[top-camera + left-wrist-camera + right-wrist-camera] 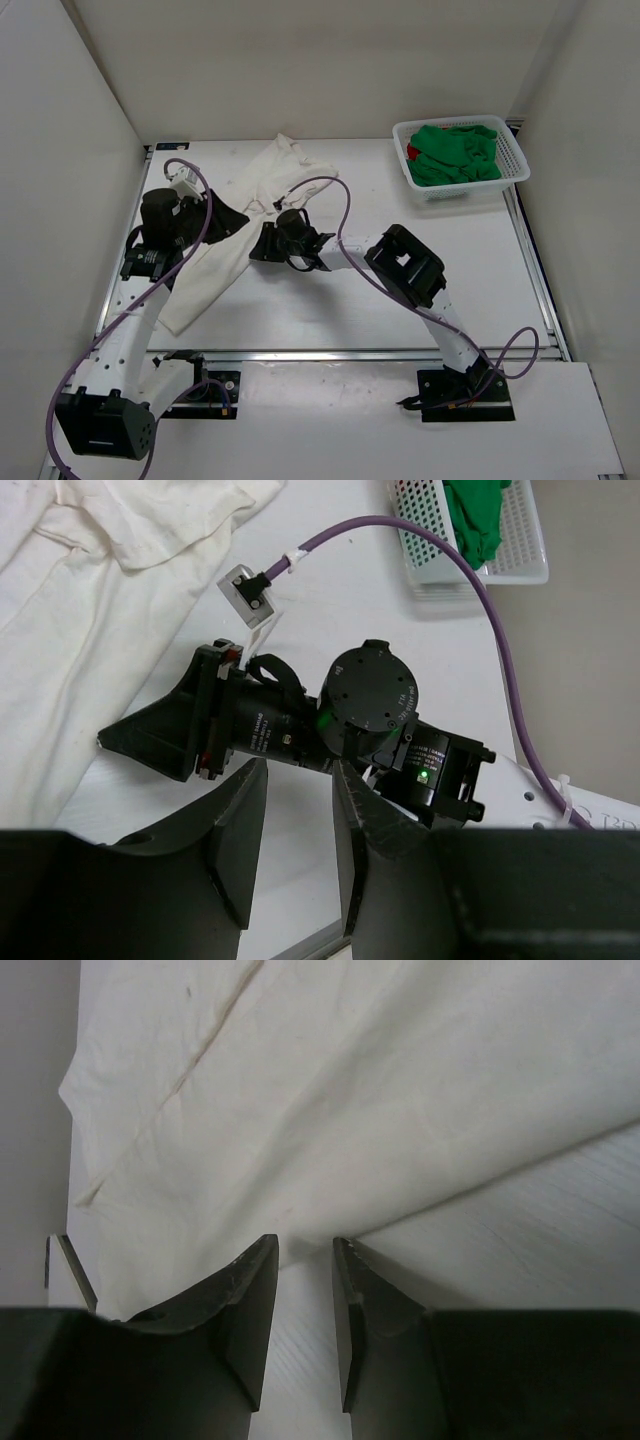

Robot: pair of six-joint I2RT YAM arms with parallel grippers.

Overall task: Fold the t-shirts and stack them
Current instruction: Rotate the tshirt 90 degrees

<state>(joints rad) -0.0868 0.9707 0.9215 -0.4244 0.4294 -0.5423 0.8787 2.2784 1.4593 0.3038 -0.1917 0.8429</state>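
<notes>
Across the table's [350,320] left half, the cream shirt [205,275] lies diagonally, far-middle to near-left. Its right edge sits just ahead of the right claw [305,1245], spread and empty; the left claw [300,770], likewise spread, hovers close beside.

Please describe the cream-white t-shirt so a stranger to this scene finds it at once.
On the white table, look at the left half. The cream-white t-shirt lies there as a long slanted strip. Unlike the green t-shirt and red t-shirt, bunched in the mesh basket far right, it lies loose on the table.
</notes>
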